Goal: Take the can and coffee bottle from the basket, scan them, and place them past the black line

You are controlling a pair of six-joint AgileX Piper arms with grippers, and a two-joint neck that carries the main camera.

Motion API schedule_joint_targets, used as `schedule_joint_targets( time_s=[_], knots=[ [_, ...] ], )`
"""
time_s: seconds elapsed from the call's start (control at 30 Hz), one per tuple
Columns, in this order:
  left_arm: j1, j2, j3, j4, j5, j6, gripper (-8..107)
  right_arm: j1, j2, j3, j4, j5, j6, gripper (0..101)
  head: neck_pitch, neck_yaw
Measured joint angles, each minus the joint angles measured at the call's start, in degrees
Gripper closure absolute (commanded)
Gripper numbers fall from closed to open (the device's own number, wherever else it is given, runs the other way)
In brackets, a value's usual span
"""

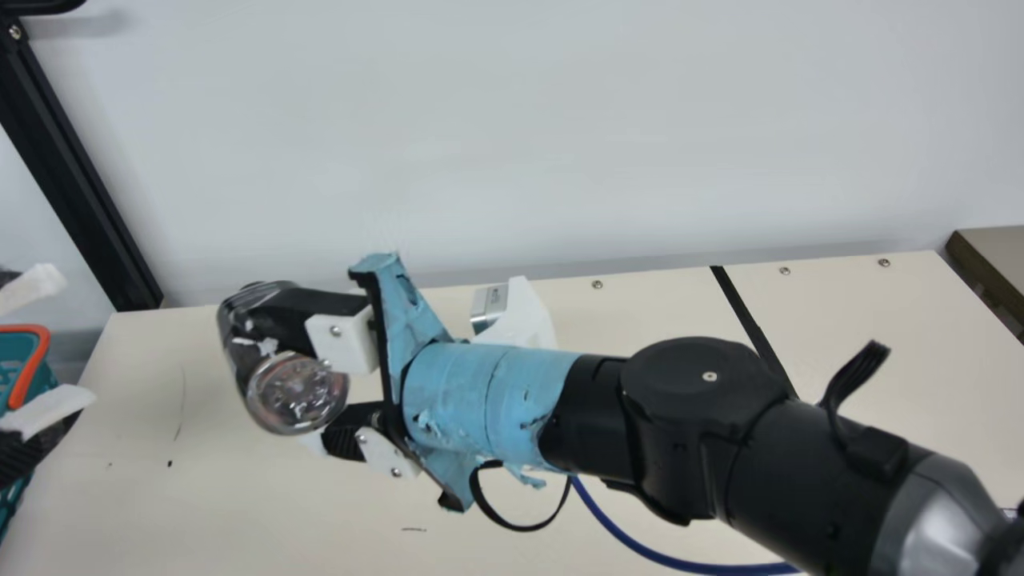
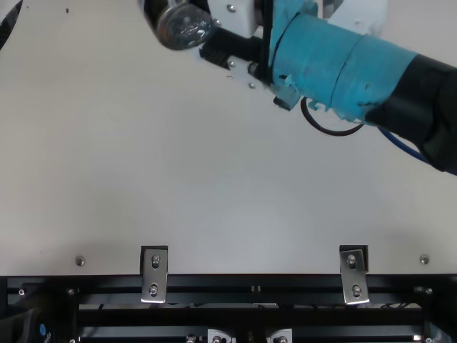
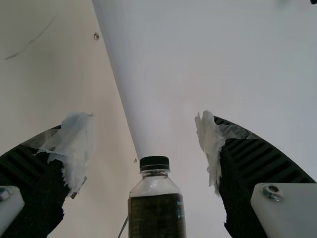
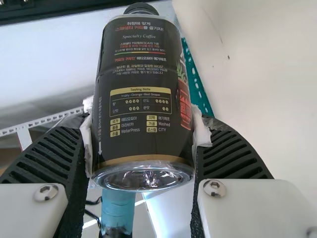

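Observation:
Left of centre in the main view, my right gripper (image 1: 292, 372) is shut on the dark coffee bottle (image 1: 300, 396), whose clear base is turned toward the camera. In the right wrist view the bottle (image 4: 141, 94) sits between the pads of the right gripper (image 4: 142, 121), its cap pointing away. At the main view's left edge, my left gripper (image 1: 76, 336) stands open beside the teal basket (image 1: 16, 360). The left wrist view has the left gripper (image 3: 146, 153) spread wide, with the bottle's black cap (image 3: 154, 163) and dark label beyond its fingers, apart from them.
The black line (image 1: 744, 308) crosses the cream table (image 1: 240, 496) on the right. A pale wall (image 1: 520, 144) stands along the far edge, with a black post (image 1: 72, 168) at the left. A blue cable (image 1: 640, 548) lies under the right arm.

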State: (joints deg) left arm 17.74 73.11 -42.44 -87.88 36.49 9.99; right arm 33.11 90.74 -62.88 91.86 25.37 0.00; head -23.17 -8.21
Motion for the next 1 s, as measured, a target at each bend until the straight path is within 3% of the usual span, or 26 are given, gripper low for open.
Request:
schedule_joint_targets(
  time_s=[0.1, 0.33, 0.47, 0.8, 1.0],
  knots=[
    [0.0, 0.0, 0.0, 0.0, 0.0, 0.0, 9, 0.68, -0.73, 1.29, -1.86, -2.34, 1.77, 101, 0.0, 0.0],
    [0.0, 0.0, 0.0, 0.0, 0.0, 0.0, 9, 5.43, -0.7, 6.72, -14.9, -15.65, 10.92, 101, 0.0, 0.0],
    [0.0, 0.0, 0.0, 0.0, 0.0, 0.0, 9, 6.06, -0.62, 7.72, -20.43, -23.32, 13.53, 101, 0.0, 0.0],
    [0.0, 0.0, 0.0, 0.0, 0.0, 0.0, 9, 6.01, -0.62, 7.72, -20.93, -23.5, 13.44, 101, 0.0, 0.0],
    [0.0, 0.0, 0.0, 0.0, 0.0, 0.0, 9, 6.32, 1.46, 7.83, -21.75, -22.99, 9.31, 101, 0.0, 0.0]
  ],
)
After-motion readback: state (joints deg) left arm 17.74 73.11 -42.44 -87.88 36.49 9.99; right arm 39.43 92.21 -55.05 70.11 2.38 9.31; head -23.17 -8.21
